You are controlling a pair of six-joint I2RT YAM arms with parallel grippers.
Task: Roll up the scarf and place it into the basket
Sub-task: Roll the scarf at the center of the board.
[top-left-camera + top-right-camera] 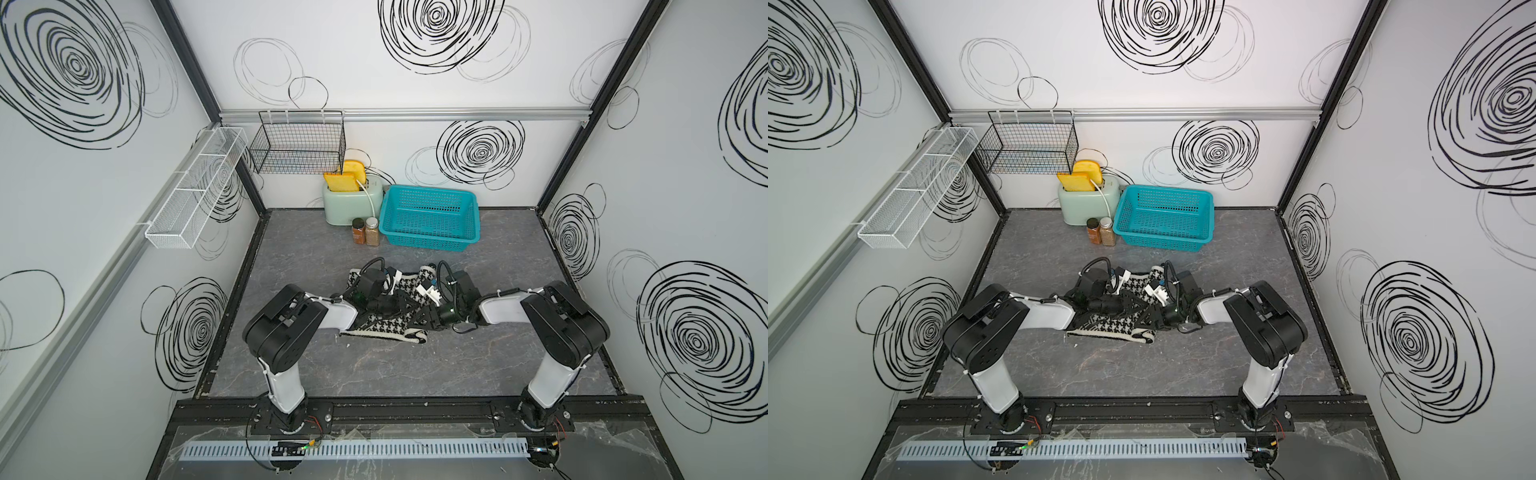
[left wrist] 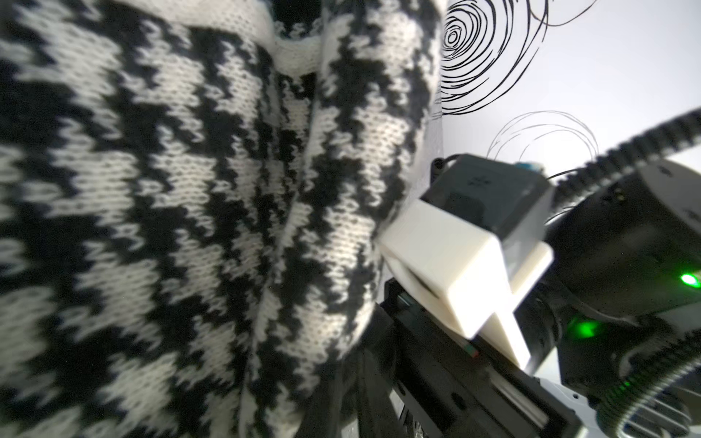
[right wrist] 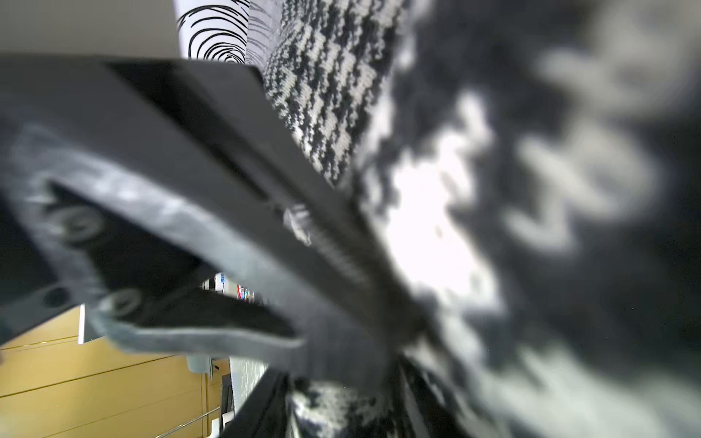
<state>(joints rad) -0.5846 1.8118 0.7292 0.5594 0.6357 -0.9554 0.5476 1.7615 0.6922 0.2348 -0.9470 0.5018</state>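
The scarf (image 1: 386, 329) (image 1: 1113, 327) lies bunched in the middle of the grey table, houndstooth side up, with a white edge along its near side. Both arms lean over it. My left gripper (image 1: 400, 301) (image 1: 1128, 303) is shut on a fold of the scarf (image 2: 189, 227), whose cloth fills the left wrist view. My right gripper (image 1: 420, 316) (image 1: 1148, 318) stands open right beside it, with scarf cloth (image 3: 333, 94) lying between its fingers. The turquoise basket (image 1: 432, 244) (image 1: 1160, 246) stands empty at the back of the table, beyond the scarf.
A mint toaster (image 1: 351, 203) with yellow slices stands left of the basket, two spice jars (image 1: 365, 231) in front of it. A black wire basket (image 1: 297, 145) hangs on the back wall and a white mesh rack (image 1: 195, 187) on the left wall.
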